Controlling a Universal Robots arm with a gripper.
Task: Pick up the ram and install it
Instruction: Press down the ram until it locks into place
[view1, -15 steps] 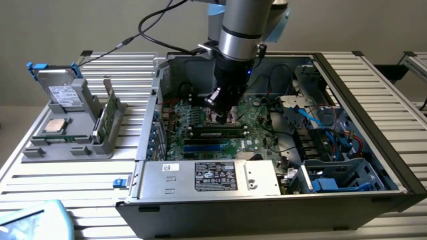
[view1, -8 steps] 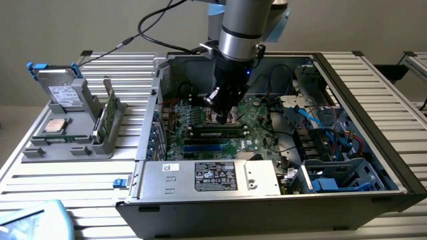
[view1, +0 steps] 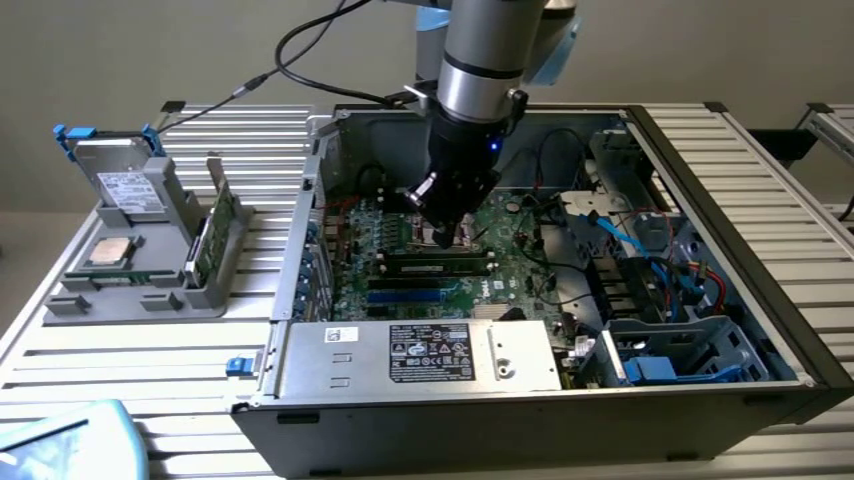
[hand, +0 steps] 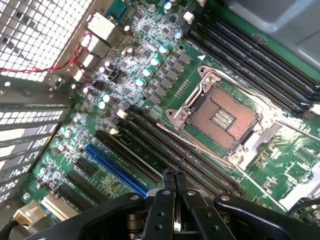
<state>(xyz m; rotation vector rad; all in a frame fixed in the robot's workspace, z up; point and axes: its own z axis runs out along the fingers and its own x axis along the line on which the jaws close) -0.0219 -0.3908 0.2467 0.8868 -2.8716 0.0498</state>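
The ram, a slim green stick with black chips and a pale label, lies along one of the black motherboard slots inside the open computer case. My gripper hangs just above the board, over the CPU socket and a little behind the ram. In the wrist view my gripper is shut, its two black fingers pressed together with nothing between them. Below them run the long black slots beside the open CPU socket.
A grey rack at the exterior view's left holds upright green boards and a drive. The power supply fills the case's front. Blue and red cables crowd the case's right side. A blue slot lies beside the black ones.
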